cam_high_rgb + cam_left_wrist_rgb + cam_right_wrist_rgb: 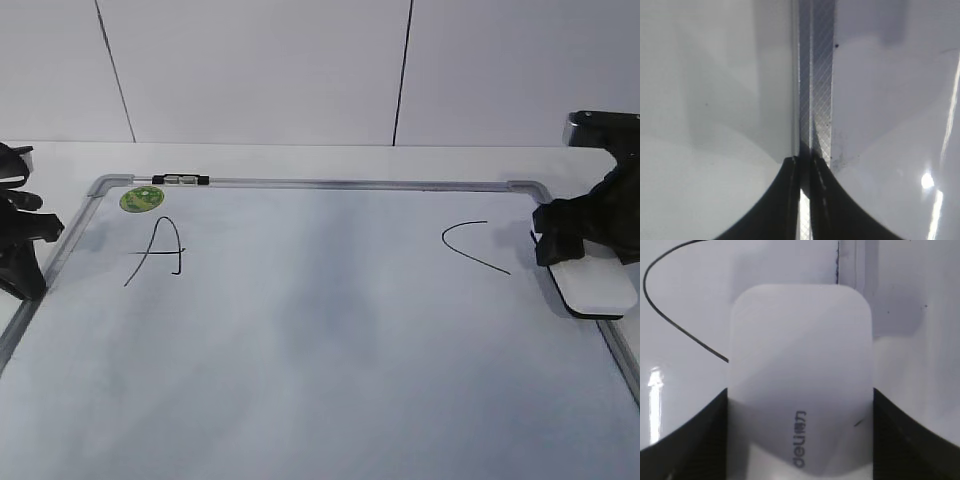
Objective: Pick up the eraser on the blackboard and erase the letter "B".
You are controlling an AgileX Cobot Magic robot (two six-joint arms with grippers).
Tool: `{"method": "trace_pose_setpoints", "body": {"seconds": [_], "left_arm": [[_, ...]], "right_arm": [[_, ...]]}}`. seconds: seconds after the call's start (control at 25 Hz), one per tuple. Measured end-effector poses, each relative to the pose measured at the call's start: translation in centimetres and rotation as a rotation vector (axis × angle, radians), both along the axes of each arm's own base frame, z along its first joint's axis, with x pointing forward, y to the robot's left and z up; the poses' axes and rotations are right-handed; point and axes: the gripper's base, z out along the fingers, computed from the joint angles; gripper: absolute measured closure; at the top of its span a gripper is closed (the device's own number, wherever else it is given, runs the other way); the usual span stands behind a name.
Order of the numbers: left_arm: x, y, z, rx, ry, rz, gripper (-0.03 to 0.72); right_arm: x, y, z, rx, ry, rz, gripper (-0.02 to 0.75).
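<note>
The eraser (800, 380), a smooth white rounded block with grey lettering, lay on the blackboard (320, 380) near its right frame, long axis running with the right gripper's reach. The right gripper (585, 235) straddled it, dark fingers (685, 440) flanking both long sides, apparently clasping it. The "C" (470, 245) lay just to its left. No letter "B" was visible; only a faint grey smear showed mid-board between "A" (160, 250) and "C". The board was glossy white, framed in ribbed silver metal, with a green sticker (141, 198) and marker (180, 180) on the far edge. The left gripper (805, 165), jaws pressed together, sat over the left frame, well apart.
</note>
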Motion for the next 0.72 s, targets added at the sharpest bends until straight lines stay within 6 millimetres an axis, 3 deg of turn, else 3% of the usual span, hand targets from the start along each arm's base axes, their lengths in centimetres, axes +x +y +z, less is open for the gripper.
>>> {"method": "trace_pose_setpoints", "body": {"seconds": [0.2, 0.52, 0.72], "left_arm": [[0.0, 0.0, 0.0, 0.0, 0.002, 0.0, 0.674], [0.0, 0.0, 0.0, 0.0, 0.002, 0.0, 0.674], [0.0, 0.0, 0.0, 0.0, 0.002, 0.0, 0.674]], "right_arm": [[0.3, 0.2, -1.5, 0.016, 0.044, -0.008, 0.196], [0.4, 0.2, -1.7, 0.022, 0.047, -0.011, 0.196], [0.6, 0.2, -2.8, 0.02, 0.073, -0.012, 0.196]]}}
